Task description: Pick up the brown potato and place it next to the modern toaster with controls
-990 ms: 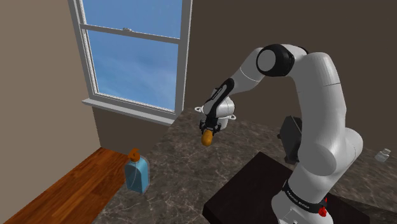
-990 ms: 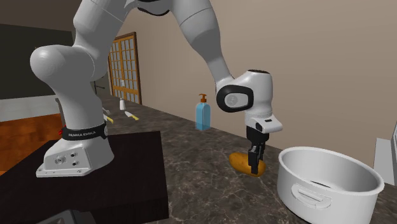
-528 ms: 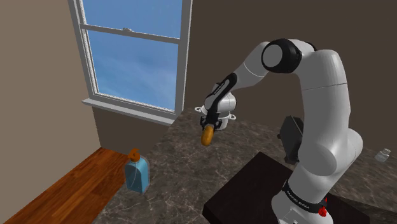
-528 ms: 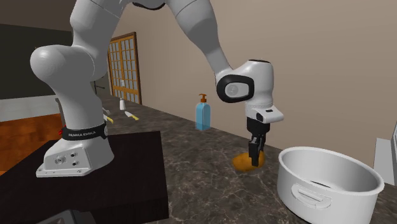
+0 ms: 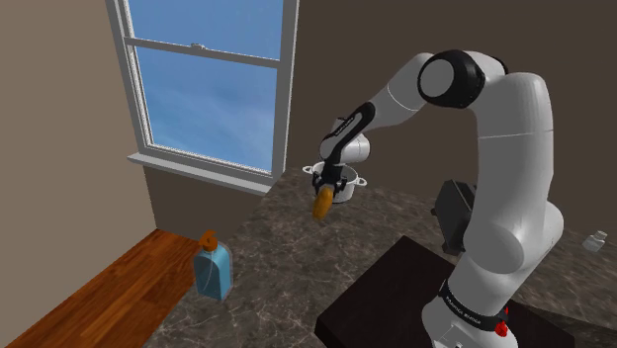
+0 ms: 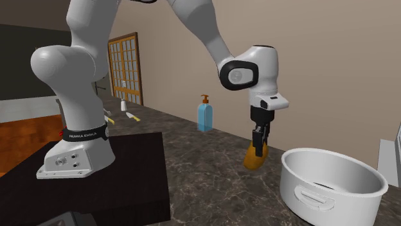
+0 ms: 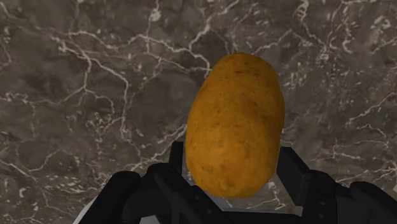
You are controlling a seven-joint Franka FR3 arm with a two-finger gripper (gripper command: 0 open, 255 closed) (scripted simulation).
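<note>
A blue soap bottle [image 6: 204, 115] stands at the dark marble surface's [image 6: 205, 176] wall-side edge. Right of it, the tool [image 6: 259, 146] pinches the brown potato [image 6: 254, 159], which hangs tilted above the surface, near the white pot's [image 6: 308, 192] rim.
</note>
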